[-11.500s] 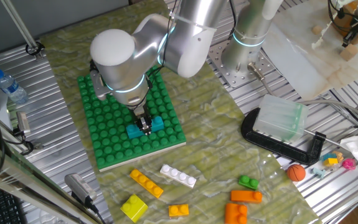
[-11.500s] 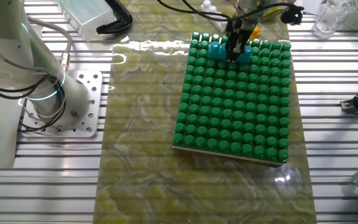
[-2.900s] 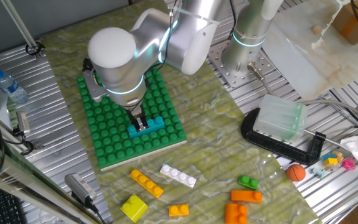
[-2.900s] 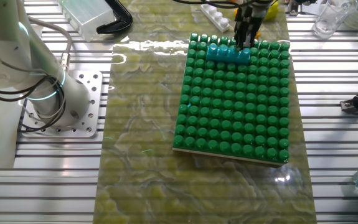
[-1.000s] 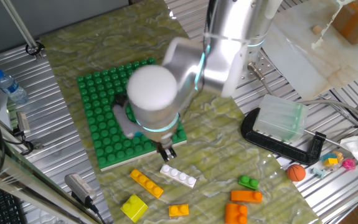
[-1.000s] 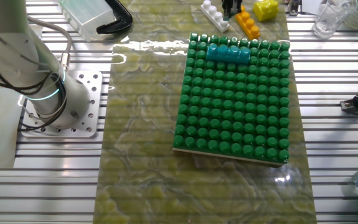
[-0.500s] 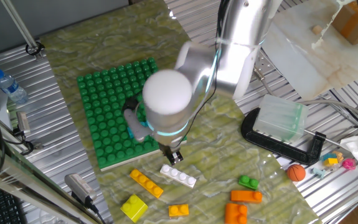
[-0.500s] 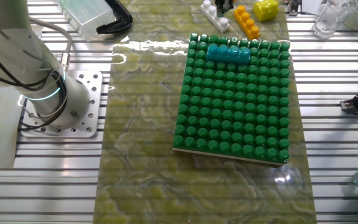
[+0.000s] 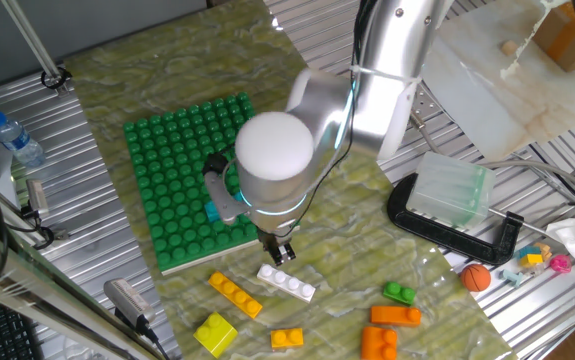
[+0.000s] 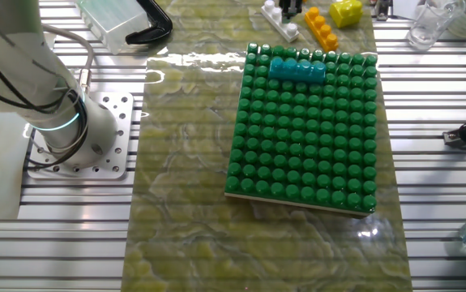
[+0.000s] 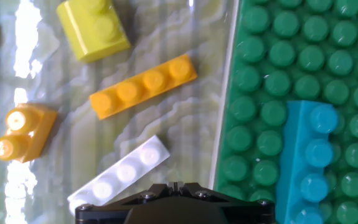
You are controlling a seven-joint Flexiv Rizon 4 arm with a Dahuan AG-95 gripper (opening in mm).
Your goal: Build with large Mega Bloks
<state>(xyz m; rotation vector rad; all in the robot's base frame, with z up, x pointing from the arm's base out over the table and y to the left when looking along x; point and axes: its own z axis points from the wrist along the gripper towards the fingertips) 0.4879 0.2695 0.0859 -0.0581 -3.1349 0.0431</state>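
A teal four-stud brick [image 10: 297, 70] sits pressed onto the green baseplate [image 10: 297, 154] near one edge, with nothing gripping it; it also shows in the hand view [image 11: 309, 158]. My gripper [image 9: 281, 254] hangs just off the plate's front edge, above one end of the white long brick [image 9: 287, 283]. Its jaws look shut with nothing between them [image 11: 174, 185]. The white brick [image 11: 121, 174] lies flat right under the hand. Beside it lie a long yellow-orange brick [image 11: 143, 86], a yellow block [image 11: 93, 28] and a small orange brick [image 11: 24, 132].
More loose bricks lie to the front right: a green one [image 9: 400, 294] and two orange ones [image 9: 395, 316]. A black clamp [image 9: 452, 228] holds a clear box [image 9: 452, 190]. A small orange ball [image 9: 476, 276] and a water bottle [image 9: 15, 138] lie on the slatted table.
The gripper let go of the teal brick on the baseplate, rose, and moved off the plate's edge to above the white brick. In the last half second it barely shifted.
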